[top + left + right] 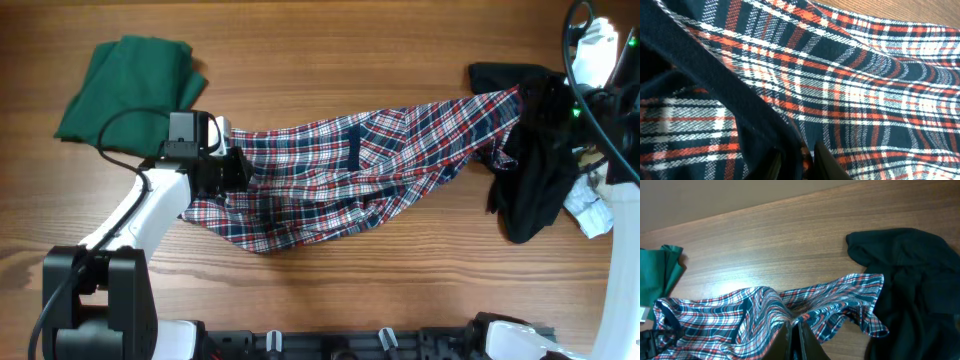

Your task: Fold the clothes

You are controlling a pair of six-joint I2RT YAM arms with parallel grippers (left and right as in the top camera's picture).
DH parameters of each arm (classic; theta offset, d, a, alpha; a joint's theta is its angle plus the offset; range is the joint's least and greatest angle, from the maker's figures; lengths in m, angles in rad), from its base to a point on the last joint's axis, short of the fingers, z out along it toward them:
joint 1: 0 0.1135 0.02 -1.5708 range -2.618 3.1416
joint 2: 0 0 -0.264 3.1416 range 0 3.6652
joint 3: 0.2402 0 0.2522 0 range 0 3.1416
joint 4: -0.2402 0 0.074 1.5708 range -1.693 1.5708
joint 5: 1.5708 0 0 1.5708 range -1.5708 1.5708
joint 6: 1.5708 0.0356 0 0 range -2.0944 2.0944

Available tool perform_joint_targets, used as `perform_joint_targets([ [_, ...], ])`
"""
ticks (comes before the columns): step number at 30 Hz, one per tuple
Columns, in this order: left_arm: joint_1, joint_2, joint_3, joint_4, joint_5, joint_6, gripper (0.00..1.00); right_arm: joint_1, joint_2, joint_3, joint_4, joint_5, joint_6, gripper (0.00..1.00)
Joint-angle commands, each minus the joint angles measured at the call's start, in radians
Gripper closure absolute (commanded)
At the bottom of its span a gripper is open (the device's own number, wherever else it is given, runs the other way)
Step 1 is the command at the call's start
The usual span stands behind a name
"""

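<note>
Plaid strung 9 to 3 o'clock, left gripper closing on one end, right gripper pinching the other, green at 10, black at 3, bare table at 12.

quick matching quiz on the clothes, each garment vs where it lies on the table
Things:
1. green garment
2. plaid garment
3. black garment

Places, as seen in the overhead view:
A. heaped at the right side
B. stretched across the middle
C. lying at the far left

Pairs: 1-C, 2-B, 3-A
</note>
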Motion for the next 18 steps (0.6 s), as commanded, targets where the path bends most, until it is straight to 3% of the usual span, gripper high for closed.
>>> perform_joint_targets([
  [1,-0.004,0.011,-0.009,-0.012,0.037,0.011,0.80,0.004,0.004,0.021,0.008,-0.012,-0.017,0.96],
  [4,-0.004,0.011,-0.010,-0.023,0.037,0.013,0.78,0.004,0.004,0.021,0.008,-0.012,-0.016,0.96],
  [8,-0.004,0.011,-0.051,-0.001,0.003,0.017,0.59,0.004,0.004,0.021,0.009,-0.012,-0.016,0.96],
  [11,-0.004,0.011,-0.106,0.053,0.005,0.009,0.59,0.004,0.004,0.021,0.013,-0.012,-0.016,0.96],
  [12,-0.004,0.011,-0.107,0.057,0.012,0.009,0.66,0.004,0.004,0.021,0.014,-0.012,-0.016,0.96],
  [14,-0.004,0.011,-0.107,0.084,0.040,0.002,0.96,0.004,0.004,0.021,0.012,-0.012,-0.016,0.96],
  [18,-0.003,-0.089,-0.043,0.082,0.071,-0.029,0.96,0.004,0.004,0.021,0.002,-0.012,-0.016,0.96],
])
